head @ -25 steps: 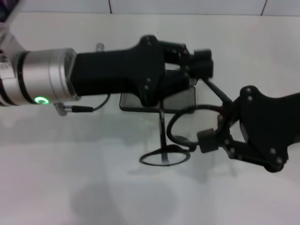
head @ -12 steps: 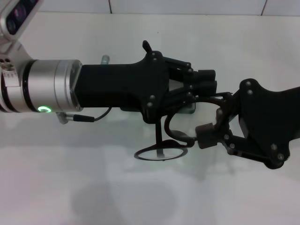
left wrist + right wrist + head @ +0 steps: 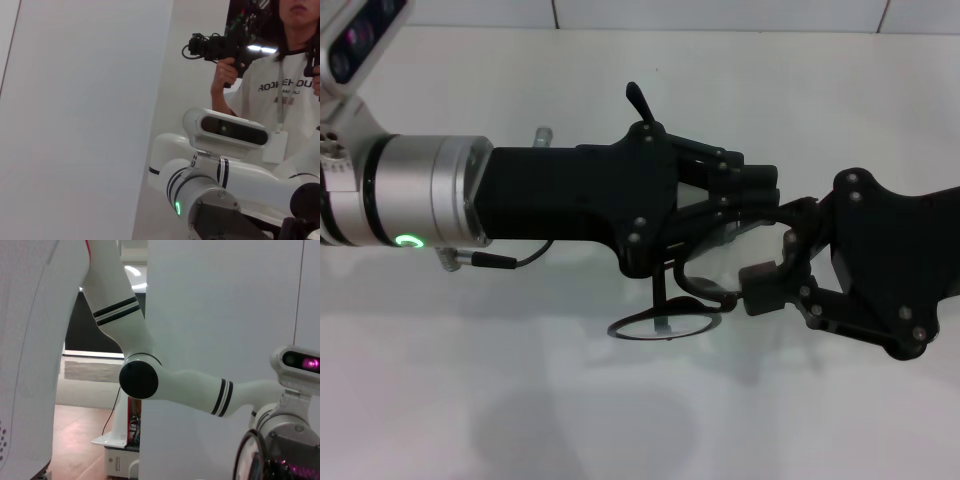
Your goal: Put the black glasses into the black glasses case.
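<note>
The black glasses (image 3: pixel 665 322) hang above the white table (image 3: pixel 470 400), one round lens low at about 6 o'clock of the frame centre. The right gripper (image 3: pixel 770 290), coming from 3 o'clock, is closed on the frame near the bridge, probably to keep it steady. The left gripper (image 3: pixel 760 195) reaches over from 9 o'clock and covers the black glasses case; whether its claw is open I cannot tell.

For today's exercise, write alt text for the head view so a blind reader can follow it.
Two black grippers meet over a white table: the right gripper holds the black glasses by one lens rim, the other lens hanging low, while the left gripper reaches across above, hiding whatever lies beneath it.
</note>
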Controlling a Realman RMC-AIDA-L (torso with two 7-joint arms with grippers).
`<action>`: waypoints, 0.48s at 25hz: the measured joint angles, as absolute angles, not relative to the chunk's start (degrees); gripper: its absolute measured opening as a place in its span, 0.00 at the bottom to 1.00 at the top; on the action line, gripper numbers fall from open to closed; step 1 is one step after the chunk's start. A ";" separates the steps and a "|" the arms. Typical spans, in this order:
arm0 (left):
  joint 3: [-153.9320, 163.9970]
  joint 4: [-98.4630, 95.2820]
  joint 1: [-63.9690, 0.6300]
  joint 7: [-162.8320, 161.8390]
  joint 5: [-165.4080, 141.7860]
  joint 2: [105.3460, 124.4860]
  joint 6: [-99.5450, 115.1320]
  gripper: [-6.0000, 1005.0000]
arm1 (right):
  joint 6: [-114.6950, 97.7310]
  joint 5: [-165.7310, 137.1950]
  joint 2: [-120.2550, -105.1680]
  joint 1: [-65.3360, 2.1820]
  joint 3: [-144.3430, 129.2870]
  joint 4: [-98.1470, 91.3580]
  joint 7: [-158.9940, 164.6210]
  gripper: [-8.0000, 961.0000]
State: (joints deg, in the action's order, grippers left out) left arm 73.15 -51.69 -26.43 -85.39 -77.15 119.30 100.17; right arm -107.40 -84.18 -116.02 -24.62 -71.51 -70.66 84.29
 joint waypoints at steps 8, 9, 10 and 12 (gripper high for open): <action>72.02 -51.94 -25.72 -84.90 -77.18 119.37 100.66 0.16 | -107.50 -84.19 -116.02 -24.59 -71.56 -70.66 84.20 0.03; 71.96 -51.97 -25.66 -84.88 -77.18 119.37 100.66 0.16 | -107.51 -84.19 -116.02 -24.59 -71.57 -70.66 84.19 0.03; 71.96 -51.97 -25.66 -84.86 -77.18 119.36 100.66 0.16 | -107.53 -84.19 -116.02 -24.59 -71.58 -70.66 84.19 0.03; 71.96 -51.98 -25.64 -84.84 -77.20 119.31 100.66 0.16 | -107.56 -84.18 -116.02 -24.50 -71.60 -70.66 84.19 0.03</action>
